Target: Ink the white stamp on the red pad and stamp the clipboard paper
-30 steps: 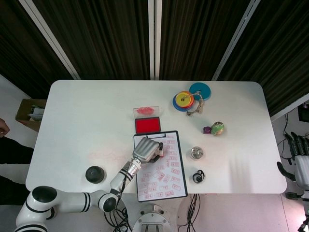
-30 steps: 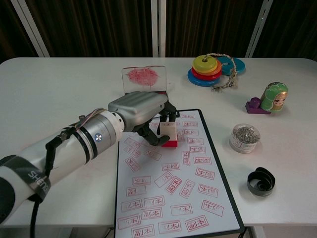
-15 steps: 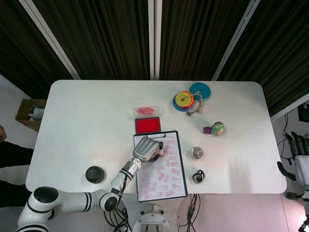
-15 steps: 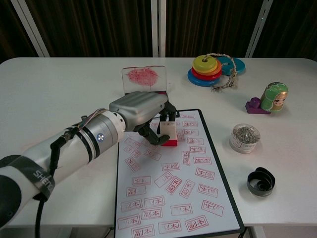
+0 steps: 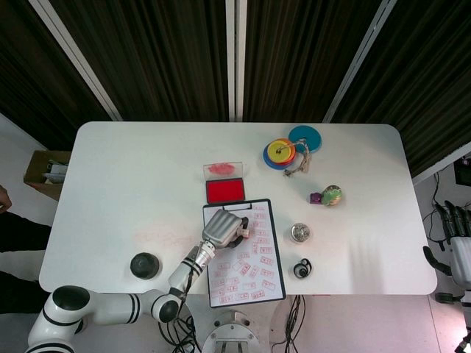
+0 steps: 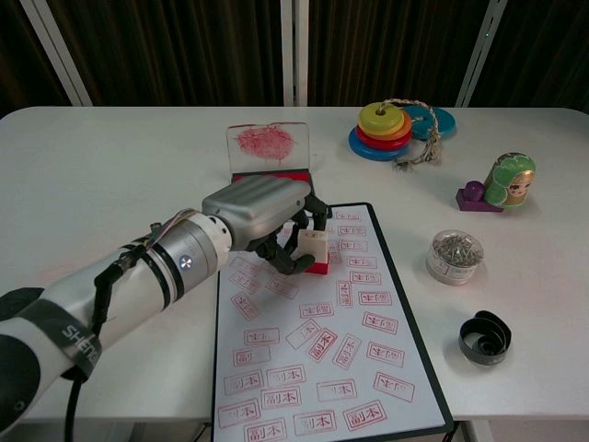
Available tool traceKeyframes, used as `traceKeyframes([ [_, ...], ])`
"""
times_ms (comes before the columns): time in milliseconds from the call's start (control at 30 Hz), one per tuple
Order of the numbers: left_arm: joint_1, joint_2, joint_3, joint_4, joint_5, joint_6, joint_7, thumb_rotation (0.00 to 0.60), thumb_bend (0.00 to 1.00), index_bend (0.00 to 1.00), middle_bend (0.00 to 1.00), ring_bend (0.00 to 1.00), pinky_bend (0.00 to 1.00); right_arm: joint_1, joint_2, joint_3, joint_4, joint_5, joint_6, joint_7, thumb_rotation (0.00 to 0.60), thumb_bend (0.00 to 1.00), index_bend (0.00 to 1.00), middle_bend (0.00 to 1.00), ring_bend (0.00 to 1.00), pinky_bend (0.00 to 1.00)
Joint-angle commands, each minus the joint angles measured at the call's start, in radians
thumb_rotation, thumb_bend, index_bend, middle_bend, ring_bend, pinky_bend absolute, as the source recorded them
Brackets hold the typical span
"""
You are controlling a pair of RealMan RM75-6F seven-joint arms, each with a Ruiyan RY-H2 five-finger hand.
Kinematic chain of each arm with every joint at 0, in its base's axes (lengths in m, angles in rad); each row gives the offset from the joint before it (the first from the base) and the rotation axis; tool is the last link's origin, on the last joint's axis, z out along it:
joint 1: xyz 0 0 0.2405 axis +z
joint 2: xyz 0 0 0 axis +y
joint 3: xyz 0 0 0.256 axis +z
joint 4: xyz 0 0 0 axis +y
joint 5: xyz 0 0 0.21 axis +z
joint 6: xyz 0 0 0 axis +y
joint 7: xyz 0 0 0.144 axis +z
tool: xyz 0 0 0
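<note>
A white worktop (image 5: 118,191) stands before dark slatted panels, with a cardboard box (image 5: 45,173) on the floor beside it. The clipboard (image 6: 419,354) lies at the near edge, its paper (image 6: 304,368) thick with red marks; the red pad (image 5: 224,190) sits open just beyond it. Compared with a second ago, the left hand (image 6: 262,216) has barely moved, the white stamp (image 6: 313,250) tilting a little more. The fingers (image 6: 285,262) curl round the stamp, which stands roughly upright, red face down on the paper's upper part. The right hand (image 5: 458,239) hangs well off the worktop's edge, fingers loosely straight, holding nothing.
</note>
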Motion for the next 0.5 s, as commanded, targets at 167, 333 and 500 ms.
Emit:
traceKeyframes([
  [167, 0.003, -0.013, 0.006, 0.024, 0.012, -0.001, 0.000, 0.600, 0.41, 0.68, 0.68, 1.00, 1.00, -0.002, -0.003, 0.000, 0.009, 0.002, 0.000, 0.009, 0.600, 0.22, 0.00, 0.00, 0.00, 0.00],
  [333, 0.006, -0.019, 0.014, 0.042, 0.029, -0.002, -0.004, 0.600, 0.41, 0.68, 0.68, 1.00, 1.00, -0.001, -0.005, 0.000, 0.014, 0.003, -0.003, 0.013, 0.600, 0.22, 0.00, 0.00, 0.00, 0.00],
  [500, 0.010, -0.025, 0.019, 0.057, 0.044, -0.001, -0.010, 0.600, 0.41, 0.69, 0.69, 1.00, 1.00, -0.001, -0.008, -0.001, 0.019, 0.003, -0.007, 0.019, 0.600, 0.22, 0.00, 0.00, 0.00, 0.00],
])
